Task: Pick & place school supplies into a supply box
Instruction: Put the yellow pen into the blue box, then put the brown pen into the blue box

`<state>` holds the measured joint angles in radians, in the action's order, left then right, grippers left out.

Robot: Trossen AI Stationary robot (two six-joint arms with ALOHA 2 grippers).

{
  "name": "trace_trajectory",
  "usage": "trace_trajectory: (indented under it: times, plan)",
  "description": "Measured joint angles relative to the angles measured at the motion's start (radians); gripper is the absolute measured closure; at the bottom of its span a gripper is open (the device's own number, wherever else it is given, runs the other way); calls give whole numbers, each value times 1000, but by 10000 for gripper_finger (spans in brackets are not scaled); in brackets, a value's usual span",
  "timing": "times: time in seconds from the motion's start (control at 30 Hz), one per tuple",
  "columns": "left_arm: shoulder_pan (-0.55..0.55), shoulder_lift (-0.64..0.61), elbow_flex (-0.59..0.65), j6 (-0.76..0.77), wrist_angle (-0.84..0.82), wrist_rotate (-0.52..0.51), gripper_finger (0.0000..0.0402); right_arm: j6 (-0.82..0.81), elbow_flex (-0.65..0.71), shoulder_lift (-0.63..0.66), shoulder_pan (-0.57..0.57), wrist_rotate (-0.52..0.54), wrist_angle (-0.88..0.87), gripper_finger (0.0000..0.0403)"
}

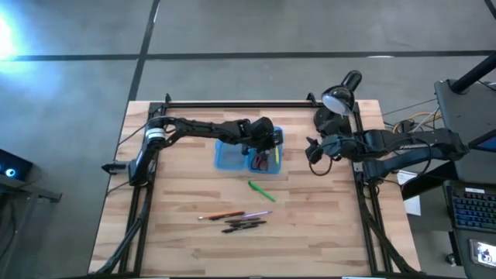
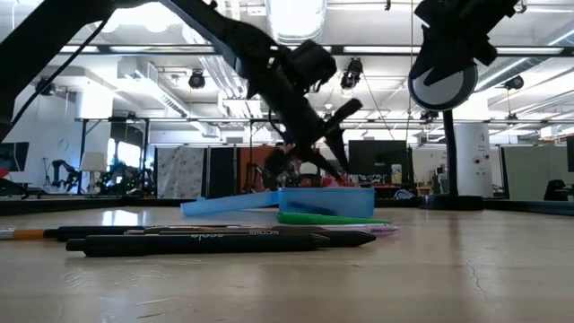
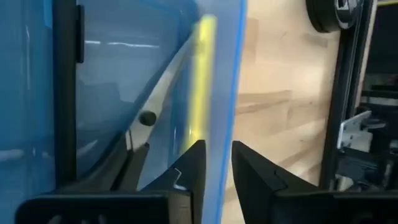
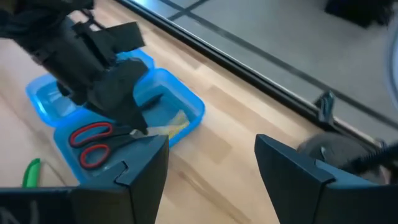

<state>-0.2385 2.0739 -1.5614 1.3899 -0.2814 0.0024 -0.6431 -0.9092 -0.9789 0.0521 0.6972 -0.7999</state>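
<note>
Black pens (image 2: pixel 224 240) foreground | yellow pen (image 3: pixel 202 81) ahead of left claw (image 3: pixel 216 163)

Scissors (image 4: pixel 93 144) in supply box (image 4: pixel 189 106).

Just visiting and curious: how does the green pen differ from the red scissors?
The red scissors lie inside the blue box; the green pen lies on the bare table, outside it. The left end effector is over the scissors' half of the box; nothing is near the pen. Both lie flat.
</note>
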Motion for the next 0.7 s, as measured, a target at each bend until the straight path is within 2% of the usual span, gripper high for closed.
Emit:
trace_trajectory:
  times: [0.13, 0.23, 0.33, 0.53, 0.7]
  plan:
    - [27, 0, -88, -47, -136, -70, 329, 72, 0, 11, 0, -17, 24, 172]
    - [41, -1, -159, -165, -285, -72, 322, 105, 0, 21, 0, -22, 23, 172]
    - [57, -5, -219, -354, -422, -35, 320, 158, 0, 28, 0, -24, 24, 172]
    - [141, -47, -282, -617, -630, 43, 319, 260, 0, 28, -1, -39, 26, 172]
    - [243, -69, -284, -684, -769, 56, 319, 275, 2, 28, -1, -52, 29, 172]
